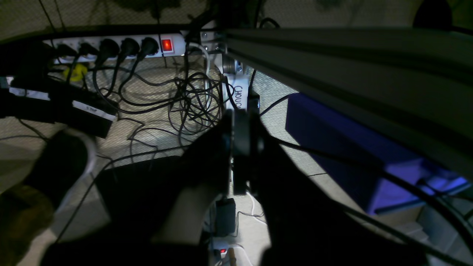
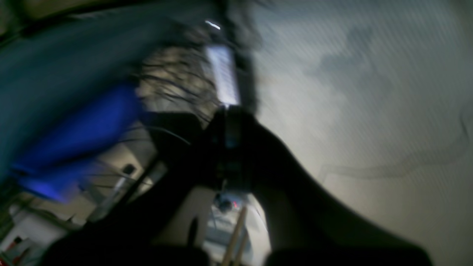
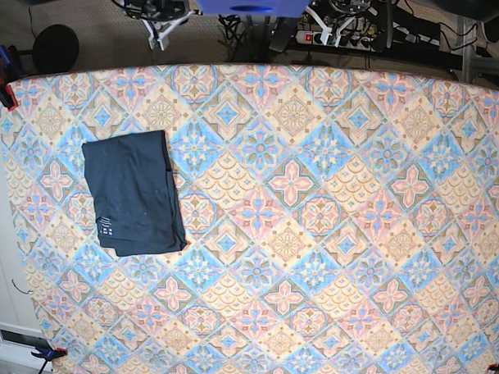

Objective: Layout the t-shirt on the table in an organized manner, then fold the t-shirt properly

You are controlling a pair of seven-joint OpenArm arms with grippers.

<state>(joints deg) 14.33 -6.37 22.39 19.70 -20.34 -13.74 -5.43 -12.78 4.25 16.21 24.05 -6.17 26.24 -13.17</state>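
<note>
T-shirt [image 3: 133, 192] lies folded in a compact rectangle on the desk [image 3: 330, 239], well apart from both hands; task looks done. To do it well: keep the arms clear, don't disturb the folds. Only the base view shows shirt and desk. Wrist views show floor, cables, power strip [image 1: 118, 46]: left hand [image 1: 240, 147] narrow, empty; right hand [image 2: 231, 147] blurred, apparently likewise.

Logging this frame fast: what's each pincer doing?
Left pincer: closed, empty.
Right pincer: closed, apparently empty; view blurred.
</note>
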